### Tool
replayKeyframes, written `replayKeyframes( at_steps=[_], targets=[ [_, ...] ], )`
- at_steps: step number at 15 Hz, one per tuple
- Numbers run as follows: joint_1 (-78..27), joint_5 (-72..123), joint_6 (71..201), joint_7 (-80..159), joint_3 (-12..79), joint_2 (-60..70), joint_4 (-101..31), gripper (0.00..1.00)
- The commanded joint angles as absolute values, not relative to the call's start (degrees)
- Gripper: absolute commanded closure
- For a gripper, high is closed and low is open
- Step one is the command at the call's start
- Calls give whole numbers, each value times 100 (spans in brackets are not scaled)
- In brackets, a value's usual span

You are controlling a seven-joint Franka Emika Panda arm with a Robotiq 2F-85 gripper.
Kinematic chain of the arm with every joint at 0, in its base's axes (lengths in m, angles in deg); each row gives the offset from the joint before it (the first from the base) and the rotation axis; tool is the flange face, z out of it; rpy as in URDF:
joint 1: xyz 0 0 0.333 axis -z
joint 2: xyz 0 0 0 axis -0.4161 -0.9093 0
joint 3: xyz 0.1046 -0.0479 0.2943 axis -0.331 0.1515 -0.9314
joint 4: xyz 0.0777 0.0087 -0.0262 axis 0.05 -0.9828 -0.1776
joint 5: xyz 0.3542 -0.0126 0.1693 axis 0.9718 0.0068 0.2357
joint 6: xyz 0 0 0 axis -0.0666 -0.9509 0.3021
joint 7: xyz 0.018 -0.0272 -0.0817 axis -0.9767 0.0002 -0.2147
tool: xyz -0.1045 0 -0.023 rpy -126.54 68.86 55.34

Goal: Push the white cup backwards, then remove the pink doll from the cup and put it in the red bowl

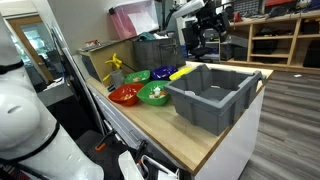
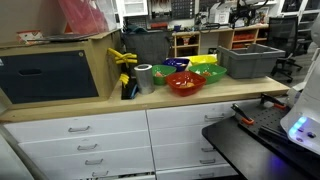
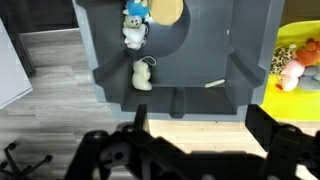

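Observation:
The white cup (image 2: 145, 77) stands at the end of the row of bowls on the wooden counter, next to a yellow object. The pink doll is too small to make out in any view. The red bowl (image 1: 124, 95) sits near the counter's front edge and shows in both exterior views (image 2: 185, 83). My gripper (image 3: 203, 118) is open and empty. It hangs high above the near wall of the big grey bin (image 3: 160, 85), far from the cup and the red bowl. The arm (image 1: 203, 30) shows above the far end of the counter.
Green bowls (image 1: 153, 94) (image 1: 137, 76), a blue bowl (image 2: 180, 65) and a yellow bowl (image 3: 290, 60) holding small toys stand around the red one. The grey bin (image 1: 210, 95) holds a cream plush (image 3: 143, 75) and a small figure (image 3: 135, 25). A dark box (image 2: 55, 72) stands beyond the cup.

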State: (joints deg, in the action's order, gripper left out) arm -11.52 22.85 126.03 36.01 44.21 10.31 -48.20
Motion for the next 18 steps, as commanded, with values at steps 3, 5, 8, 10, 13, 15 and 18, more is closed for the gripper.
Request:
replayKeyframes(
  at_steps=[3,5,8,10,13,15,18],
  targets=[
    [-1044,2009,12326,3926,4488,664,-4707,0],
    [-1011,1920,12366,4058,4563,505,-4727,0],
    [-955,1931,12475,3947,4557,456,-4803,0],
    [-926,1916,12485,3956,4574,376,-4804,0],
    [-939,1916,12485,3956,4561,383,-4797,0],
    [-939,1917,12485,3956,4560,382,-4796,0],
    [-940,1917,12485,3956,4560,382,-4796,0]
  ],
)
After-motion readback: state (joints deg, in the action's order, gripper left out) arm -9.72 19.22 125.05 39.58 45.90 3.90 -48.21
